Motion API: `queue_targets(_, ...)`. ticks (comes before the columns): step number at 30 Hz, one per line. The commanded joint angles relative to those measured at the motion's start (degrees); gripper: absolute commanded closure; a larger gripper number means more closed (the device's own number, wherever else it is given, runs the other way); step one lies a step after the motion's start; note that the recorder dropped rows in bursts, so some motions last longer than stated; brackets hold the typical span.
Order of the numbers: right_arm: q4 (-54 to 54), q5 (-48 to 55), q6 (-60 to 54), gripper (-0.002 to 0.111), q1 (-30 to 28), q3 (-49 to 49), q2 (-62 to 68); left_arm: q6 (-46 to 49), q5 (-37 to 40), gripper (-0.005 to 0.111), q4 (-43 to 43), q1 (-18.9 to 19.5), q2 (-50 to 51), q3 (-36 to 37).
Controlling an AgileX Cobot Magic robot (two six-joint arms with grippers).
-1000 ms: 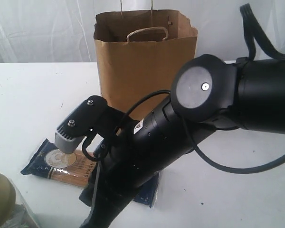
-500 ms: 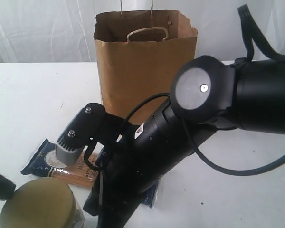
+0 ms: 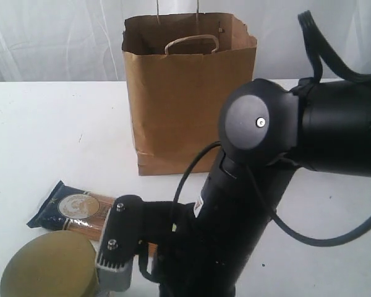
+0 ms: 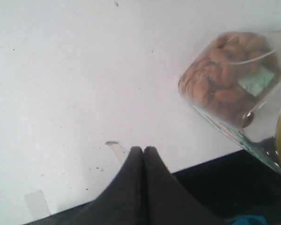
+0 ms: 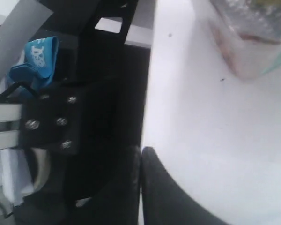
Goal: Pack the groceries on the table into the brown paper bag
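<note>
The brown paper bag [image 3: 188, 93] stands open at the back of the white table [image 3: 43, 136]. A navy spaghetti packet [image 3: 71, 209] lies flat in front of it, on the left. The tan lid of a clear jar [image 3: 49, 271] fills the bottom left corner. In the left wrist view the jar [image 4: 229, 89] shows brown nuts inside and sits apart from my left gripper [image 4: 143, 150], which is shut on nothing. My right gripper [image 5: 140, 151] is shut and empty at the table's edge [image 5: 150, 93]. Neither gripper's fingers show in the exterior view.
The bulky black right arm [image 3: 266, 154] crosses the front of the exterior view, its wrist camera mount [image 3: 116, 253] low beside the jar lid. A blurred clear container [image 5: 253, 33] lies on the table in the right wrist view. A blue strap [image 5: 40, 54] hangs beyond the edge.
The right arm has swung down and toward the front, its wrist camera leaving the right part of the spaghetti packet covered. The jar's lid has come into view at the bottom left.
</note>
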Motion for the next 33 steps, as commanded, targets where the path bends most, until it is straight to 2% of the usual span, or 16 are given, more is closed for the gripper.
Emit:
queue_targets(1,-1.52,-15.20,0.71,0.108,-0.66,0.13,0.48,4.30,5.38,0.107,-13.04,-0.09,-0.30,3.48)
queue_targets(3,-1.41,-21.64,2.88,0.108,-0.66,0.13,1.43,6.84,5.38,0.107,-19.52,-0.09,-0.30,6.30)
queue_targets(6,-1.41,-24.31,5.87,0.108,-0.66,0.13,3.66,6.60,2.19,0.107,-23.24,-0.09,-0.30,10.67)
queue_targets(14,4.34,-22.55,7.33,0.108,-0.66,0.13,8.86,6.13,-4.30,0.107,-26.87,-0.09,-0.30,18.53)
queue_targets(19,8.78,-19.23,5.16,0.108,-0.66,0.13,8.96,14.51,-13.04,0.107,-39.86,-0.09,-0.30,19.87)
queue_targets(22,12.14,-19.28,2.84,0.108,-0.53,0.13,8.96,18.63,-15.49,0.107,-44.99,-0.09,-0.11,19.87)
queue_targets(27,16.50,-19.65,-0.46,0.108,-0.53,0.13,8.96,20.23,-16.11,0.107,-44.58,-0.09,1.39,19.87)
queue_targets(33,15.74,-20.00,2.09,0.108,-0.67,0.13,8.43,22.36,-24.41,0.107,-43.53,-0.09,-0.04,19.16)
